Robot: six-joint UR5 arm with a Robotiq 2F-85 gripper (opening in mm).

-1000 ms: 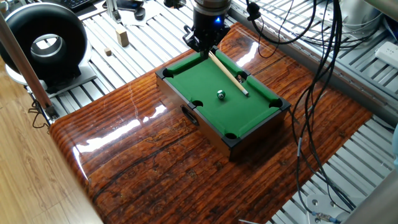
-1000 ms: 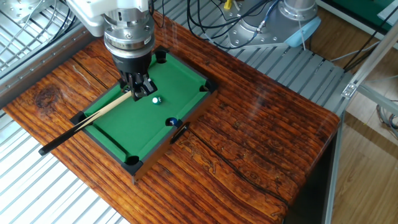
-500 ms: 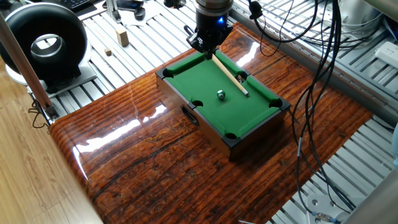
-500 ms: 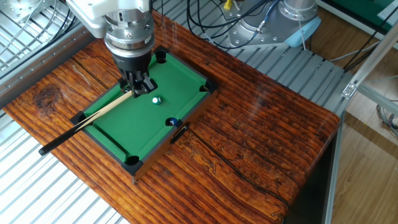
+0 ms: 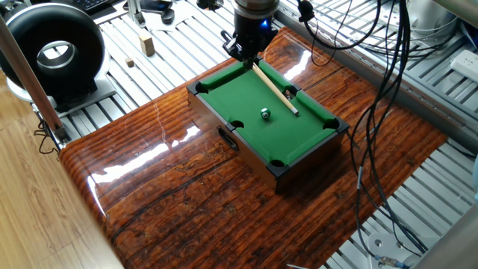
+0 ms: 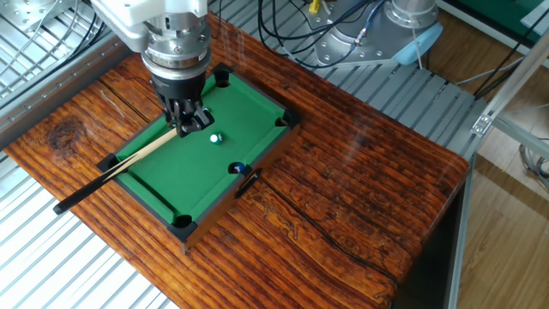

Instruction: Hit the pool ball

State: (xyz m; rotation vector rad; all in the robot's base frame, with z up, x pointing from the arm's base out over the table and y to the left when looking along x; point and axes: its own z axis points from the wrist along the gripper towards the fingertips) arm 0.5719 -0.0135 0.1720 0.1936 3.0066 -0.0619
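A mini pool table with green felt (image 5: 231, 97) (image 6: 197, 176) stands on the wooden tabletop. The pool ball (image 5: 264, 113) (image 6: 216, 137), small, dark and glossy with a white spot, lies near the middle of the felt. My gripper (image 5: 247, 58) (image 6: 189, 125) points down over the felt at one end of the table and is shut on the thin pale cue stick (image 5: 277, 90) (image 6: 120, 165). The stick runs from the fingers across the rail and out past the table's edge. The ball lies a short way from the fingers, not touching the stick.
The glossy dark wooden tabletop (image 5: 187, 194) rests on a slatted metal bench. A black ring-shaped device (image 5: 56, 52) and small wooden blocks (image 5: 148, 45) sit behind it. Black cables (image 5: 388, 82) hang at the right. A robot base (image 6: 403, 34) stands behind the table.
My gripper has hardly moved. The ball has not moved.
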